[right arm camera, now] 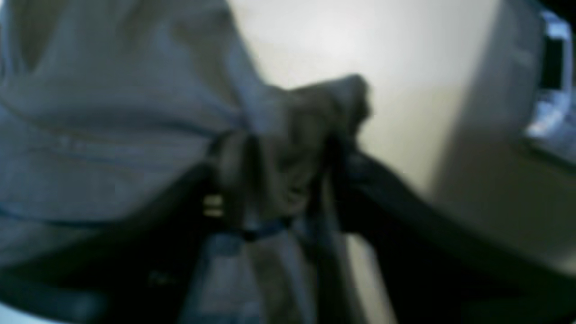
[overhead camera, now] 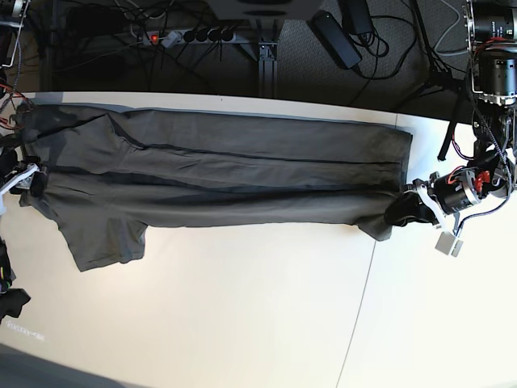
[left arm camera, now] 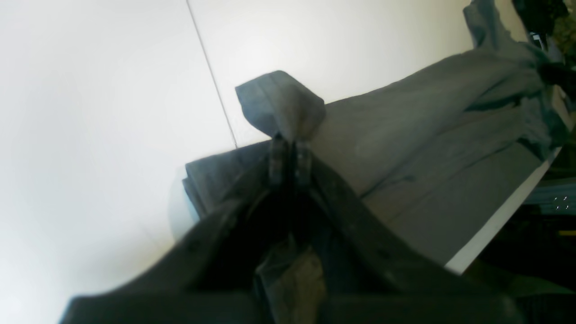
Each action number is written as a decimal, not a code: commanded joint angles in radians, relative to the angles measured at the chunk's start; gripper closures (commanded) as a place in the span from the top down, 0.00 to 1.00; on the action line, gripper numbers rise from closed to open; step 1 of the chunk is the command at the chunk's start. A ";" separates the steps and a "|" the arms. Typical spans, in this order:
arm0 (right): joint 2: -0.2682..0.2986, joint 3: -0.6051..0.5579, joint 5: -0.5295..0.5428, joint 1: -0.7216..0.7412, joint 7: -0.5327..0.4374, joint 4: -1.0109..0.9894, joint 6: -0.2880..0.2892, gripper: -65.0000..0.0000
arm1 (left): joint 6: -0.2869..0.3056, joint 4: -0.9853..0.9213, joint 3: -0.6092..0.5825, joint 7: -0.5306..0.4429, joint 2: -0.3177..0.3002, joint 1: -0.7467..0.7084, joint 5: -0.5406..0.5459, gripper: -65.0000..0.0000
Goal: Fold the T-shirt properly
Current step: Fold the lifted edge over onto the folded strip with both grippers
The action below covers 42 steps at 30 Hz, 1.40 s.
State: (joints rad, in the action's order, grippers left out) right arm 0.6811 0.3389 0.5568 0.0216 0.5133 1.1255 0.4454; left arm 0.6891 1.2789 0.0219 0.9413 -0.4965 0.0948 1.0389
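Note:
The dark olive-grey T-shirt (overhead camera: 242, 182) lies stretched lengthwise along the far side of the white table (overhead camera: 242, 307), folded into a long band. One sleeve (overhead camera: 105, 234) sticks out toward the front at the left. My left gripper (overhead camera: 401, 212) is at the shirt's right end, shut on a pinched corner of the cloth; in the left wrist view (left arm camera: 290, 155) a flap stands up past the fingertips. My right gripper (overhead camera: 32, 179) is at the shirt's left end. In the blurred right wrist view (right arm camera: 279, 153) it is half open around a bunch of the cloth (right arm camera: 112, 112).
A seam (overhead camera: 359, 299) runs across the table at the right. Beyond the far edge hang cables and a power strip (overhead camera: 190, 35). The left arm's body (overhead camera: 464, 190) stands at the right edge. A dark object (overhead camera: 10, 303) sits at the front left.

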 commanded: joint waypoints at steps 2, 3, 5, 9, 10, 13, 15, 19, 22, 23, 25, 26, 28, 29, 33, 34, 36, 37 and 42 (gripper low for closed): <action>0.031 0.050 0.050 0.021 -0.055 0.023 0.056 0.54 | 0.009 0.016 0.008 -0.020 -0.019 0.019 0.016 0.00; 0.031 0.070 0.062 0.029 -0.055 0.027 0.056 0.54 | 0.009 0.016 0.008 -0.020 -0.019 0.019 0.014 0.00; 0.032 0.091 0.064 0.062 -0.053 0.027 0.056 0.54 | 0.009 0.016 0.008 -0.020 -0.019 0.019 0.011 0.00; 0.023 0.082 0.025 0.159 -0.039 0.009 0.057 0.54 | 0.009 0.016 0.008 -0.006 -0.019 0.018 0.011 0.00; 0.019 0.072 0.013 0.188 -0.037 -0.013 0.057 0.54 | 0.009 0.016 0.008 -0.001 -0.019 0.019 0.011 0.00; 0.002 0.013 -0.004 0.287 -0.039 -0.127 0.056 0.54 | 0.009 0.016 0.008 0.000 -0.019 0.019 0.011 0.00; -0.018 -0.039 -0.030 0.361 -0.050 -0.228 0.057 0.54 | 0.009 0.016 0.008 0.000 -0.019 0.019 0.011 0.00; -0.067 -0.143 -0.072 0.475 -0.080 -0.429 0.056 0.54 | 0.009 0.016 0.008 0.006 -0.019 0.018 0.013 0.00; -0.103 -0.209 -0.071 0.505 -0.095 -0.523 0.057 0.54 | 0.009 0.016 0.008 0.006 -0.019 0.019 0.019 0.00; -0.116 -0.227 -0.073 0.507 -0.095 -0.533 0.057 0.54 | 0.009 0.016 0.008 0.006 -0.019 0.019 0.019 0.00; -0.142 -0.257 -0.114 0.507 -0.095 -0.539 0.057 0.54 | 0.009 0.016 0.008 0.005 -0.019 0.019 0.019 0.00; -0.156 -0.272 -0.139 0.507 -0.095 -0.539 0.057 0.54 | 0.009 0.016 0.008 0.005 -0.019 0.019 0.020 0.00; -0.179 -0.298 -0.161 0.507 -0.088 -0.539 0.058 0.54 | 0.009 0.016 0.008 0.005 -0.019 0.019 0.027 0.00; -0.187 -0.310 -0.160 0.507 -0.085 -0.539 0.059 0.54 | 0.009 0.016 0.008 0.005 -0.019 0.019 0.030 0.00; -0.213 -0.340 -0.158 0.507 -0.052 -0.536 0.060 0.52 | 0.009 0.016 0.008 0.005 -0.019 0.019 0.034 0.00; -0.216 -0.340 -0.158 0.507 -0.053 -0.536 0.060 0.45 | 0.009 0.016 0.008 0.005 -0.019 0.019 0.034 0.00; -0.216 -0.339 -0.158 0.507 -0.054 -0.533 0.059 0.22 | 0.009 0.016 0.008 0.005 -0.019 0.019 0.034 0.00; -0.215 -0.339 -0.158 0.507 -0.054 -0.526 0.059 0.09 | 0.009 0.016 0.008 0.005 -0.019 0.019 0.034 0.00; -0.204 -0.337 -0.198 0.506 -0.048 -0.470 0.059 0.00 | 0.009 0.019 0.008 -0.001 -0.019 0.019 0.043 0.00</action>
State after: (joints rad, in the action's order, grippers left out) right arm 0.4683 0.0051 0.3737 0.5232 0.4156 0.6521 0.4446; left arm 0.6891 1.2800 0.0219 0.9607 -0.4965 0.0944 1.0603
